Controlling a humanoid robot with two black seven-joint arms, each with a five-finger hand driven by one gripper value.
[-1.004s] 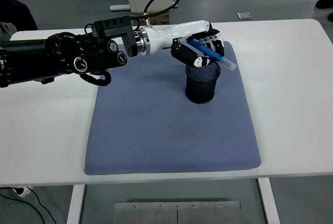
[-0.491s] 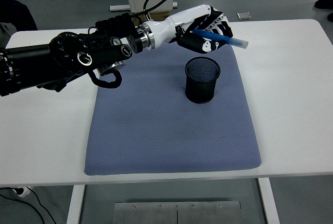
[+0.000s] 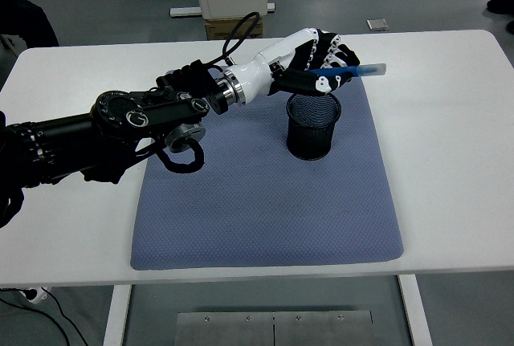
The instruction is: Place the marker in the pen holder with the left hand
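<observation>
Since half a second ago the blue marker (image 3: pixel 347 70) has come back down from its higher, further-off position and now lies nearly level just above the rim of the pen holder (image 3: pixel 313 126), its pale capped end poking out to the right past the cup. A second ago it was angled down at the opening; now it is flatter, so it likely needs tipping nose-down again before release, and the drop is not yet made.

Left hand (image 3: pixel 318 60) has its fingers (image 3: pixel 331 81) curled around the marker's shaft, pinching it from both sides.

Smooth and slim, the marker looks like glossy plastic. By contrast the holder is a black wire-mesh cylinder, open-topped, standing upright on a blue-grey mat (image 3: pixel 257 209) with a fine dimpled weave and rounded corners. Beneath the mat is a smooth white desk (image 3: pixel 450 161). No right hand shows.
</observation>
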